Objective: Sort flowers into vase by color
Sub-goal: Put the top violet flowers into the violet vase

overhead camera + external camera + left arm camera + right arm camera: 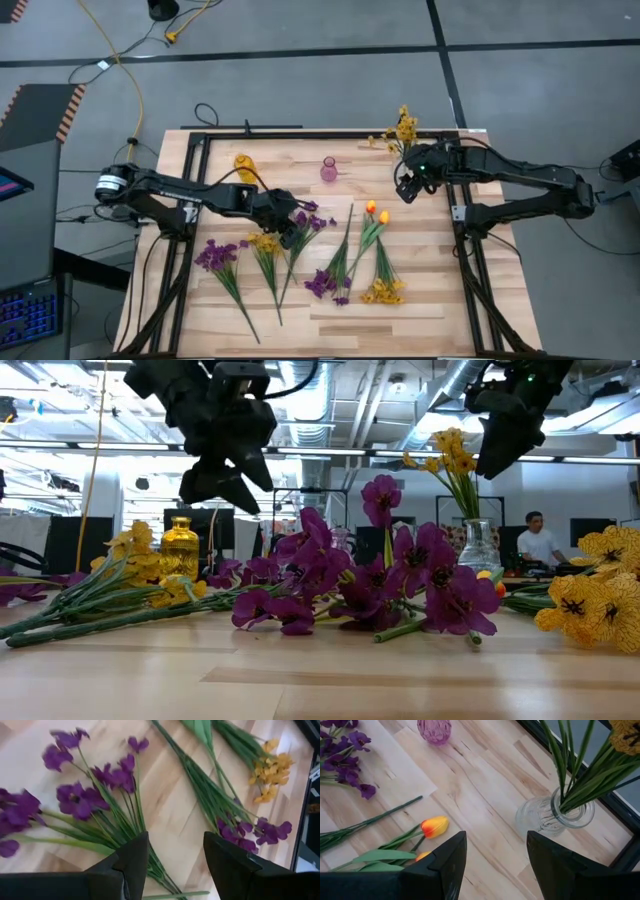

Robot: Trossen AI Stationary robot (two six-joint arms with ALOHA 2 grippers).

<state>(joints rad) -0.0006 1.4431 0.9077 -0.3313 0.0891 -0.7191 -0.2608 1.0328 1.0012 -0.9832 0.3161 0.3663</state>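
Observation:
Several flower sprigs lie flat on the wooden table [420,300]: purple ones [306,221] [216,254] [322,283], yellow ones [266,242] [383,291] and orange tulip buds [376,210]. My left gripper [287,215] [175,857] hangs open just above the stems of the middle purple sprig [87,800], touching nothing. My right gripper [407,189] [496,855] is open in the air between the tulip bud [435,826] and a clear glass vase [555,812] that holds yellow flowers [404,128].
A small pink vase [329,169] and an amber vase [244,165] stand near the table's far edge. A black frame [200,140] runs round the table. In the room behind, a person [540,540] sits far off.

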